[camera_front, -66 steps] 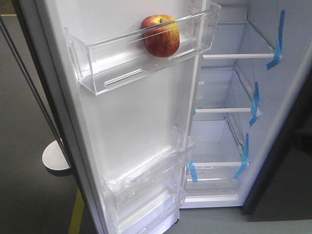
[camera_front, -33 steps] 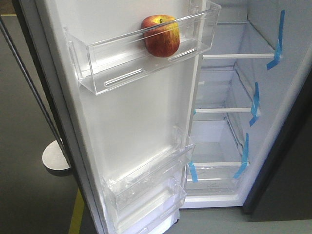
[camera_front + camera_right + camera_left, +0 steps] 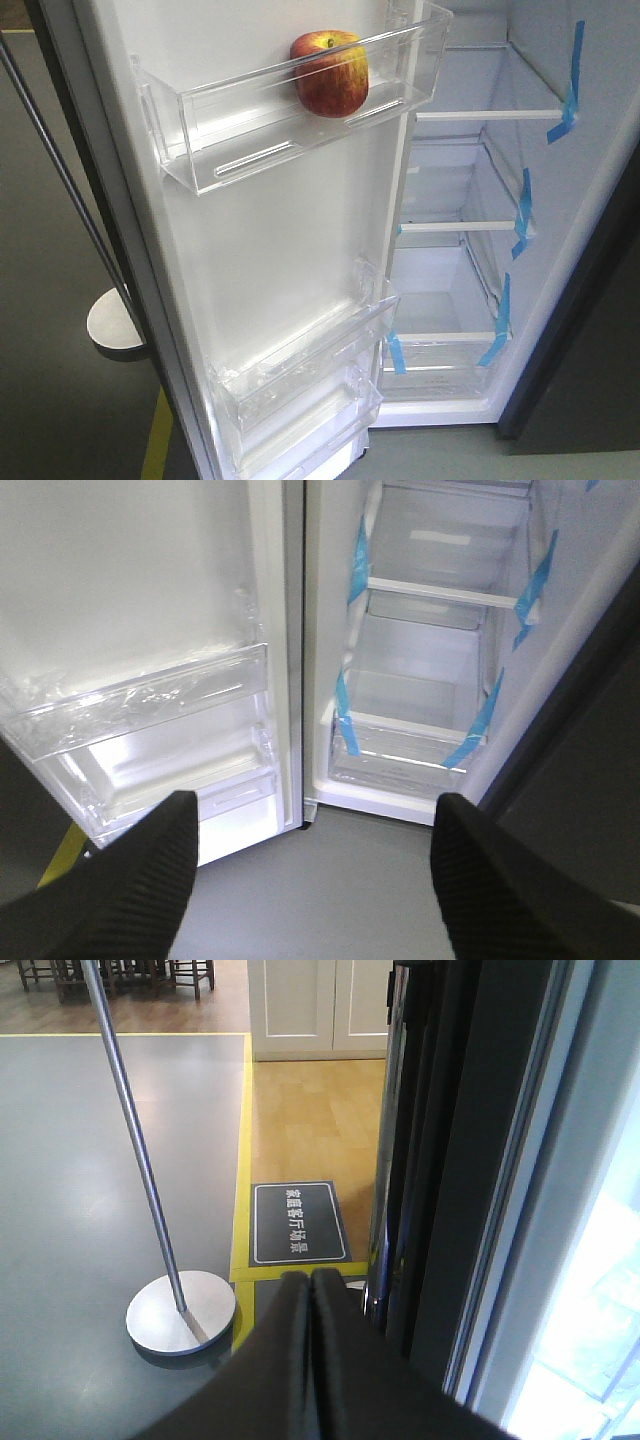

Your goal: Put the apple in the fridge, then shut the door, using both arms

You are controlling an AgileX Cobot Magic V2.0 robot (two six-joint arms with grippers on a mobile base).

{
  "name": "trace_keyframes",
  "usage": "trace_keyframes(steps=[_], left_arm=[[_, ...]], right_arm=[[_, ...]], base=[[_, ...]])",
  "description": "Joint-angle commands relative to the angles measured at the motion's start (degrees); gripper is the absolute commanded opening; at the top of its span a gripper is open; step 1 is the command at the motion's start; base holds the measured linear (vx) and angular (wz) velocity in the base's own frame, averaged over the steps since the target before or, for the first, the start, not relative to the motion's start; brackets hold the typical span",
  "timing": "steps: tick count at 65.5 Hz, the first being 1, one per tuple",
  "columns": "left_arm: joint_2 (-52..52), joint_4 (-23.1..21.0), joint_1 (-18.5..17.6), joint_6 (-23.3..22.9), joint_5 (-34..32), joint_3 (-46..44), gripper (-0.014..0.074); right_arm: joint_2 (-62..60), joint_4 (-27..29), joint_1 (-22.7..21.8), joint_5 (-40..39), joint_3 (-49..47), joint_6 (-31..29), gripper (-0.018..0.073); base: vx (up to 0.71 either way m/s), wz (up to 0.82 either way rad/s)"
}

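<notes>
The apple sits in the upper door bin, toward the bin's right end, at the top centre of the front-facing view. It stands stem-up and shows through the clear plastic front wall. The door stands wide open, its white inner face filling the middle of the frame, with the two lower door bins stacked near the bottom. To the right the fridge shows its white interior, where glass shelves step downward and blue tape strips run along their right edges. At the left edge a metal pole stand rests its round base on the grey floor, beside a yellow floor line.

In the left wrist view the left gripper is clenched, fingers pressed together with nothing between them, pointing at the floor just left of the door's dark outer edge. A black floor sign with white characters lies ahead of it.

In the right wrist view the right gripper is released, its two fingers spread wide at the lower corners and holding nothing. It faces the foot of the fridge, with a clear door bin at centre left.
</notes>
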Motion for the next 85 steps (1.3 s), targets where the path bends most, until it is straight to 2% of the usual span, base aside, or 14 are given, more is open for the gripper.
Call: trace_keyframes(steps=[1,8,15,48,60,85], left_arm=[[-0.8,-0.4,-0.1,-0.1,-3.7,1.1,-0.0006],[-0.8,-0.4,-0.1,-0.1,-3.7,1.1,-0.0006],[-0.8,-0.4,-0.1,-0.1,-3.7,1.1,-0.0006],[-0.8,-0.4,-0.1,-0.1,-3.7,1.1,-0.0006],[-0.8,-0.4,-0.1,-0.1,-3.7,1.1,-0.0006],[-0.8,-0.4,-0.1,-0.1,-3.7,1.1,-0.0006]], right_arm=[[0.5,-4.7,-0.3,-4.0,-1.3,3.9,0.0474],[0.5,-10.7,-0.3,-4.1,-1.3,6.8,0.0474],[0.5,-13.5,-0.3,-4.2,-1.3,6.8,0.0474],[6.7,-12.1,-0.3,-6.5,-1.3,5.5,0.0474],[7.4,-12.1,-0.3,-8.2,-1.3,6.7,0.0474],[7.4,-12.5,-0.3,-6.2,-1.3,6.6,0.0474]], base=[[0.00,0.00],[0.00,0.00],[0.00,0.00],[0.00,0.00],[0.00,0.00],[0.00,0.00]])
